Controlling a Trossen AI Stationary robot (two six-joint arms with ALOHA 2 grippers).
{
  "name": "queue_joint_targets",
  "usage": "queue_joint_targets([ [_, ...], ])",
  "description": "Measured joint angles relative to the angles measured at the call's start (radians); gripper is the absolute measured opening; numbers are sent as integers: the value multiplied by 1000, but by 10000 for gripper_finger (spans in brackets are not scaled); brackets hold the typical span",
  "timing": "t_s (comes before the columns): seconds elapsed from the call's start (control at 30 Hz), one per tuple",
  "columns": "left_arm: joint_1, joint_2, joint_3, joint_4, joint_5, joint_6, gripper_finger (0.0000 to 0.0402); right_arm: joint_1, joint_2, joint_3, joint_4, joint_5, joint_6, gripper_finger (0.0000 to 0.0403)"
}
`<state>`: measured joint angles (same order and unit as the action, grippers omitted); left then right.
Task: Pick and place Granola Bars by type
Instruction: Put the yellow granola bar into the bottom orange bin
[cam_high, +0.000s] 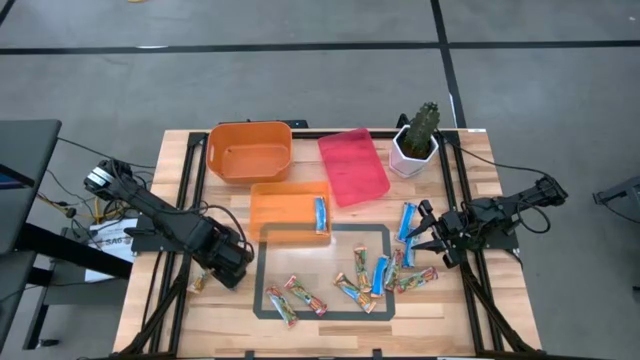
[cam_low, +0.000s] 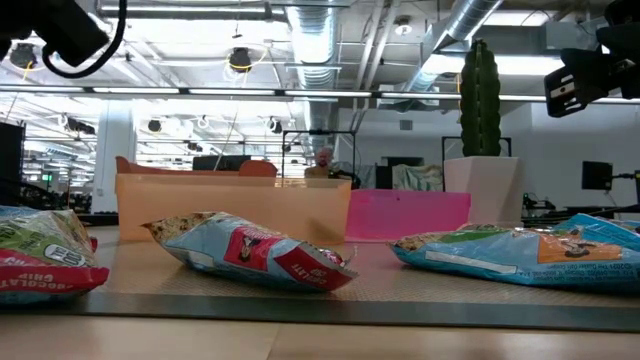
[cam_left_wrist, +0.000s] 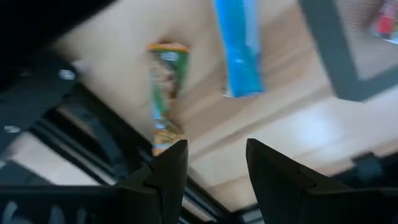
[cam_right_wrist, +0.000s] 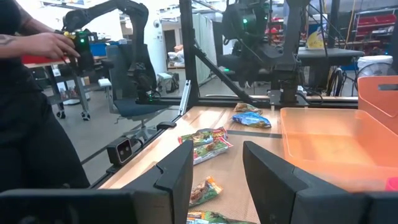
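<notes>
While one blue bar (cam_high: 321, 214) already lies in the shallow orange bin (cam_high: 290, 208) at the middle of the counter (cam_high: 330, 330), most of the Granola Bars (cam_high: 355, 282) have yet to be sorted. They lie loose on the wood toward the counter's near edge, several inside a dark taped rectangle (cam_high: 325, 272), with two more blue ones (cam_high: 406, 222) just beyond its right side. A deeper orange bin (cam_high: 249, 150) and a pink tray (cam_high: 352, 165) toward the far edge appear to hold nothing. One multicoloured bar (cam_high: 197, 281) sits apart near the left edge. The left end effector (cam_high: 233, 268) hovers low beside it, fingers parted and holding nothing. The right end effector (cam_high: 432, 232) hangs near the right edge by the blue pair, also partly open and empty. By this look, sorting has barely begun. A potted cactus (cam_high: 417, 138) stands at the far right corner.
</notes>
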<state>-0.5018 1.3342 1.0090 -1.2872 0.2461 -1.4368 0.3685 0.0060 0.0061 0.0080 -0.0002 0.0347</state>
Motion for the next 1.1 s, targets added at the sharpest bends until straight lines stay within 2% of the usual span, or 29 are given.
queue_joint_targets([
  [0.13,0,0,-36,-40,-12,0,157,0,0,0,0,0,0,133],
  [0.37,0,0,-150,39,-10,47,158,0,0,0,0,0,0,134],
  [0.7,0,0,-352,309,155,43,158,0,0,0,0,0,0,134],
  [1.1,0,0,-445,358,160,42,164,0,0,0,0,0,0,133],
])
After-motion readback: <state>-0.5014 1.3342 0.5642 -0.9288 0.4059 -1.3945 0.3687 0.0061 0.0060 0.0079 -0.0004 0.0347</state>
